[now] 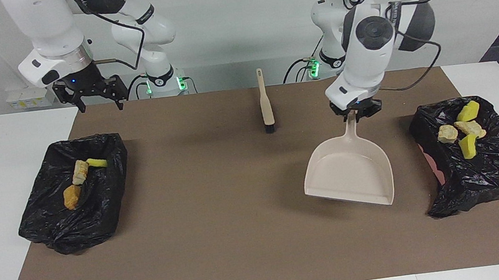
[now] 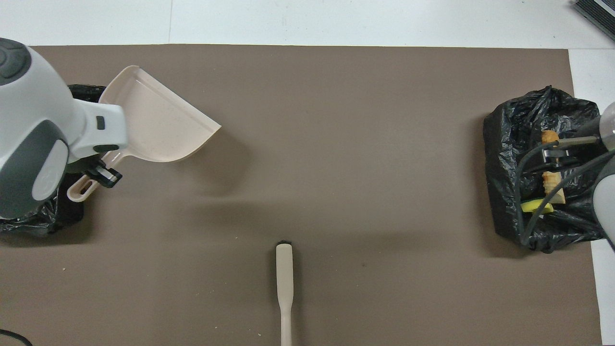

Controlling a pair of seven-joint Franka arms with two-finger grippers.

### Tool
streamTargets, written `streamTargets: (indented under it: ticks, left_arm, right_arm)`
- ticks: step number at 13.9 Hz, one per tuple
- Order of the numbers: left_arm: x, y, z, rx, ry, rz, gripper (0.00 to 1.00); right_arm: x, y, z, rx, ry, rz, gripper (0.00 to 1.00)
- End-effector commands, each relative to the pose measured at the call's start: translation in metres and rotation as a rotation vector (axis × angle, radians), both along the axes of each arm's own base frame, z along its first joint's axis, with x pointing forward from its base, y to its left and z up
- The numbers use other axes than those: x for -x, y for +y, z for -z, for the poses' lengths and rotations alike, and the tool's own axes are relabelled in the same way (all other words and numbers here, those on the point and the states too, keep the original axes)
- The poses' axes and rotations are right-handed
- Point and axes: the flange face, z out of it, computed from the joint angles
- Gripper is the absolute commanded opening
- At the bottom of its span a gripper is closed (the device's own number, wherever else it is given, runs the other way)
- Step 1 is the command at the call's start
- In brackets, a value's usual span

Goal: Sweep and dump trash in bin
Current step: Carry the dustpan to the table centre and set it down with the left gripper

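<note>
Left gripper (image 1: 355,114) clamped on the dustpan (image 1: 349,173) handle, pan hanging tilted over the brown mat (image 1: 218,200), beside the bin (image 1: 482,160) at the left arm's end of the surface. Four trash scraps (image 1: 460,132) lie in that bin; three more (image 1: 76,178) in the second bin (image 1: 72,193). Right gripper (image 1: 95,97) waits above the mat's edge near the second bin, fingers spread apart. Brush (image 1: 266,103) lies on the mat between the arm bases.
</note>
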Motion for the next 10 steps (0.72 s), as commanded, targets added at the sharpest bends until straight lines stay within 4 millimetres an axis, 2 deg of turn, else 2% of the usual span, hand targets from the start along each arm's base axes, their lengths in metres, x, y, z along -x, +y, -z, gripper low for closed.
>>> streamTargets:
  ticks: [1,2,3,5,9,10]
  left_arm:
    - [0.000,-0.041,0.026,0.064,-0.024,-0.115,0.00]
    - [0.001,-0.057,0.038,0.086,-0.039,-0.141,0.00]
    - [0.003,-0.068,0.041,0.108,-0.053,-0.143,0.00]
    - [0.007,-0.082,0.055,0.127,-0.037,-0.141,0.00]
    - [0.005,-0.091,0.066,0.153,-0.048,-0.176,0.00]
    - [0.002,-0.092,0.075,0.153,-0.034,-0.183,0.00]
  right_arm:
    - [0.009,-0.008,-0.002,-0.031,0.002,-0.023,1.00]
    - [0.010,-0.007,-0.002,-0.031,0.008,-0.022,1.00]
    - [0.010,-0.007,-0.003,-0.030,0.003,-0.016,1.00]
    - [0.009,-0.009,-0.003,-0.030,0.002,-0.010,1.00]
    - [0.011,-0.009,-0.003,-0.030,0.012,-0.013,1.00]
    - [0.017,-0.006,-0.002,-0.032,0.045,-0.021,1.00]
